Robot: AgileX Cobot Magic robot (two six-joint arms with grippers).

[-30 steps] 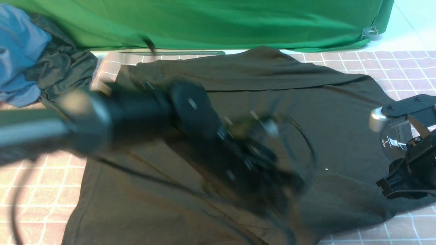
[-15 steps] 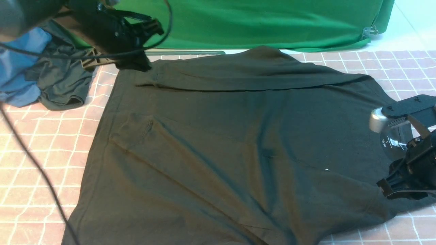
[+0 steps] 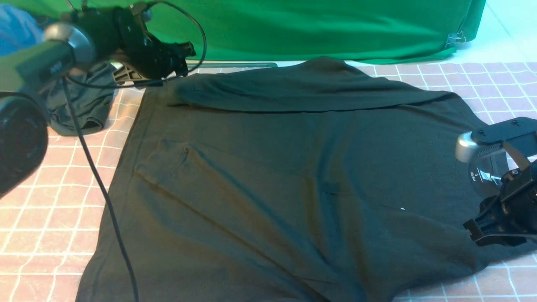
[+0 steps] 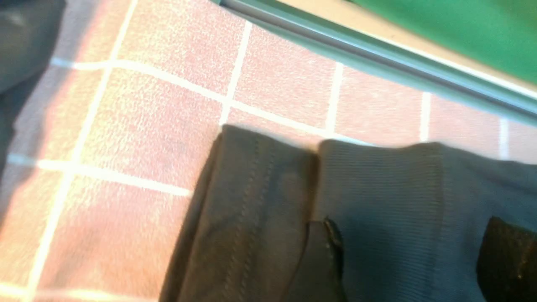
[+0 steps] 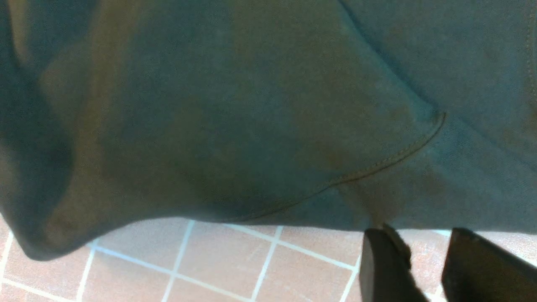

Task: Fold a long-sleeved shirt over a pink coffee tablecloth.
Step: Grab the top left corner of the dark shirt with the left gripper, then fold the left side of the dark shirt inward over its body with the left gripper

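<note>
While the front view was read as a clock face with twelve at the far side, the wide dusty-pink tablecloth with a thin white grid (image 3: 46, 235) was seen beneath everything, bared at eight, two and five o'clock. Across its middle the large black long-sleeved knit shirt (image 3: 260, 167) was spread, its neck opening turned to three o'clock and its body creased diagonally toward six. One sleeve was laid back along the far edge, from one o'clock round to eleven, where its ribbed cuff (image 4: 381, 184) was found. The plain bright green cloth (image 3: 319, 29) was hung beyond, at twelve. At ten o'clock the crumpled dark grey-green garment (image 3: 84, 105) was partly covered by the left arm, as was the soft blue garment (image 3: 16, 29) farther out.

The black two-fingered left gripper (image 4: 411, 256) was held spread at eleven o'clock, the cuff seen between its fingertips; whether the cloth was touched could not be told. The black two-fingered right gripper (image 5: 423, 260) was parted less widely at four o'clock, nothing being seen pinched. Inside the neck, the small white label (image 3: 488, 176) was shown at three.
</note>
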